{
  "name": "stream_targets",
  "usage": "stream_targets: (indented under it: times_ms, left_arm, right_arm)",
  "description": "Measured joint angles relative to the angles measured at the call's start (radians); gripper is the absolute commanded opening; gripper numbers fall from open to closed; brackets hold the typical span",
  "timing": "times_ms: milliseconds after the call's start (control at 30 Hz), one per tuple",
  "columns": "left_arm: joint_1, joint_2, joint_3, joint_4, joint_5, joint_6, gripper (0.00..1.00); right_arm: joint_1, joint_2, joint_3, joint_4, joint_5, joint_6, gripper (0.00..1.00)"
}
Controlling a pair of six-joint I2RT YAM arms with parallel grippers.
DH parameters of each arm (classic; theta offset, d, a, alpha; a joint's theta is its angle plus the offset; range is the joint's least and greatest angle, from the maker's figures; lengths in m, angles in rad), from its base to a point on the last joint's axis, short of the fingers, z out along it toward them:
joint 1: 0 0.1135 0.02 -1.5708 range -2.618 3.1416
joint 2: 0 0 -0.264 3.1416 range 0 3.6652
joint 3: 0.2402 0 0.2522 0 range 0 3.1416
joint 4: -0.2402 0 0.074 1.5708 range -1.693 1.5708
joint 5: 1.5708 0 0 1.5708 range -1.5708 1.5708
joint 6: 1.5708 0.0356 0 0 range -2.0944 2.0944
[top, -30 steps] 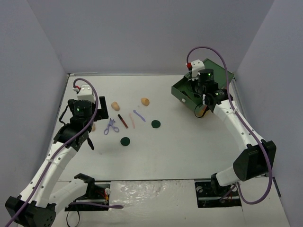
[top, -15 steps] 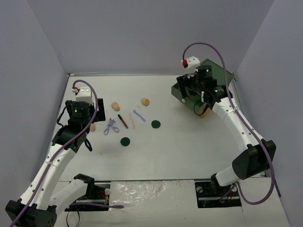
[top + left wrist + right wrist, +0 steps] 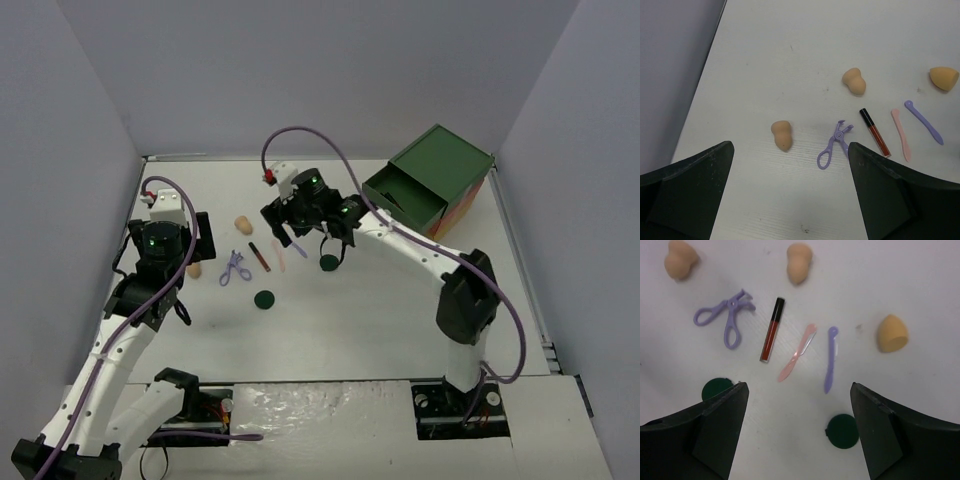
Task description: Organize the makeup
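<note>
My right claw (image 3: 799,390), wide open and empty, has left the drawer chest (image 3: 432,172) and now hangs above the makeup, so I judge at least one item is sorted already. Below it on the surface (image 3: 400,310) lie the pink stick (image 3: 797,352), lilac stick (image 3: 830,359), dark red stick (image 3: 771,330) and scissor-like tool (image 3: 727,317), with tan sponges (image 3: 891,333) and green discs (image 3: 842,430) around them, all apart. My left claw (image 3: 790,150) is also wide and empty.

We were in a robotics lab cell. A white table (image 3: 380,320) sat boxed by plain grey panels (image 3: 300,70), with the cabled left arm (image 3: 115,350) and right arm (image 3: 420,250) bolted at the frame's bottom.
</note>
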Motion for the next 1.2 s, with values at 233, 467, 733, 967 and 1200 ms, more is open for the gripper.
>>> stream_targets:
  times_ms: [233, 467, 733, 967, 1200]
  left_arm:
    - [0.054, -0.020, -0.012, 0.008, 0.002, -0.025, 0.97]
    - [0.086, -0.029, -0.013, 0.025, 0.013, -0.040, 0.97]
    - [0.100, -0.025, -0.017, 0.035, 0.039, -0.042, 0.97]
    - [0.109, -0.018, -0.017, 0.037, 0.057, -0.045, 0.97]
    - [0.115, -0.013, -0.018, 0.037, 0.063, -0.046, 0.97]
  right_arm:
    - [0.074, 0.279, 0.051, 0.012, -0.034, 0.040, 0.74]
    - [0.093, 0.408, 0.113, 0.051, -0.038, 0.049, 0.65]
    - [0.093, 0.482, 0.146, 0.120, -0.035, 0.048, 0.52]
    - [0.093, 0.517, 0.155, 0.178, -0.025, 0.043, 0.33]
    - [0.093, 0.519, 0.158, 0.187, -0.013, 0.040, 0.05]
